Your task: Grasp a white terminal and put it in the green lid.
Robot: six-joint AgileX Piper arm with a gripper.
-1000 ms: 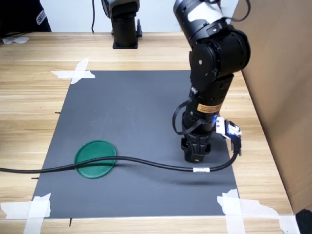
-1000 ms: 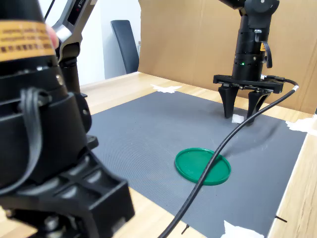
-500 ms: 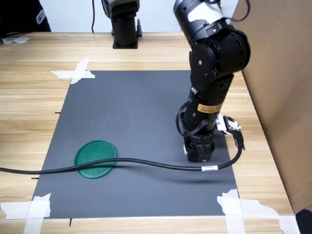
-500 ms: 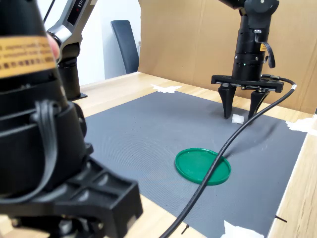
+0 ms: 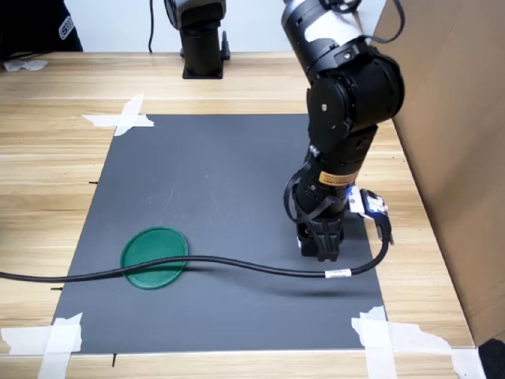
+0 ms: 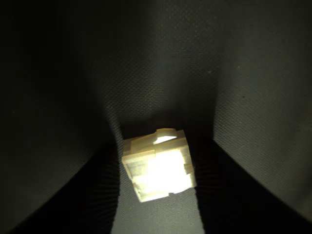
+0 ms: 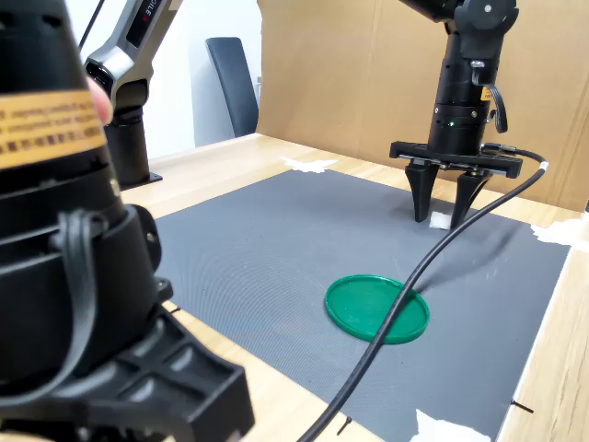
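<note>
The white terminal (image 6: 158, 168), a tiny pale block, rests on the dark mat and lies in the gap between my two fingers in the wrist view. My gripper (image 7: 441, 219) points straight down over the terminal (image 7: 441, 221), its fingertips not yet touching its sides. In the first exterior view the gripper (image 5: 319, 249) stands at the mat's right side and hides the block. The green lid (image 5: 155, 257) lies flat on the mat, well off to the first exterior view's left, with nothing in it. The lid (image 7: 376, 308) sits nearer the camera in the second exterior view.
A black cable (image 5: 197, 260) runs from my wrist across the mat and over the lid's edge. A cardboard wall (image 5: 458, 118) stands close on the first exterior view's right. White tape (image 5: 126, 117) marks the mat's corners. Another arm's base (image 5: 203, 39) stands at the back.
My fingers have drawn in around the terminal; the gap seen earlier in the second exterior view has narrowed. The wrist has turned slightly. The lid has not moved.
</note>
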